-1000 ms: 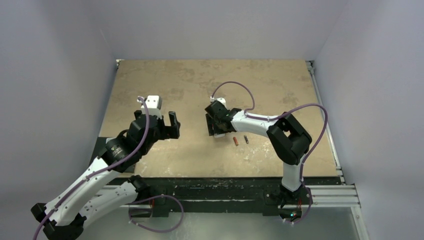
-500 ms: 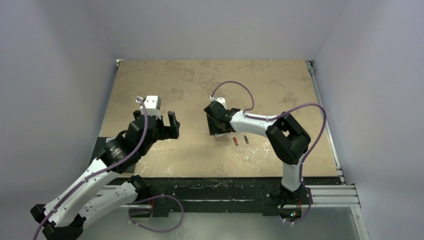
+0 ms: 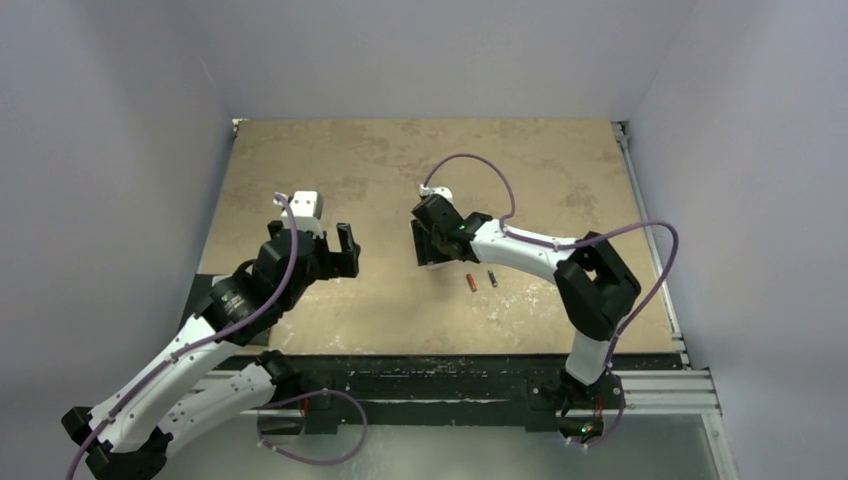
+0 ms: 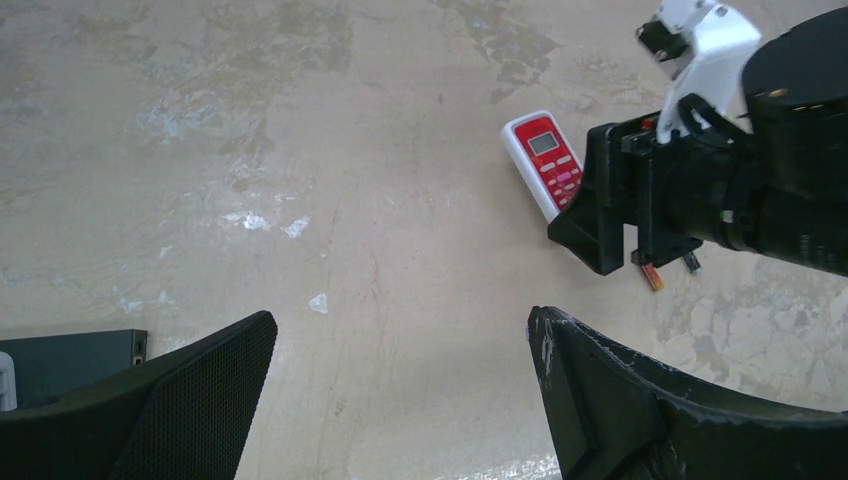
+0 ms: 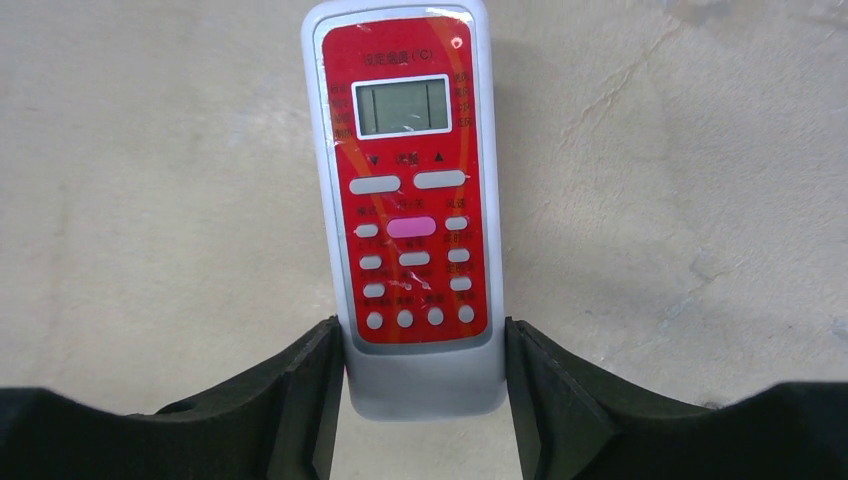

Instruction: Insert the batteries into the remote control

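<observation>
Grasping step: your right arm's fingers (image 5: 560, 400) clamp the bottom end of the small white plastic remote control (image 5: 405, 200), red panel up, just off the tan desk (image 3: 350, 150) (left fingers (image 4: 200, 390) spread wide, idle). Next, probably, pass it to the left fingers.

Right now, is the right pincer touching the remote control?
Touching. The right wrist view shows both fingers of the right pincer pressed against the sides of the remote control, no gap showing.

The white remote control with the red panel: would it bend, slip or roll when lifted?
The white plastic remote control looks like a rigid shell, so probably stiff. Being flat, it seems unlikely to roll. The right gripper grips only its smooth bottom end, so it might pivot or slip.
</observation>
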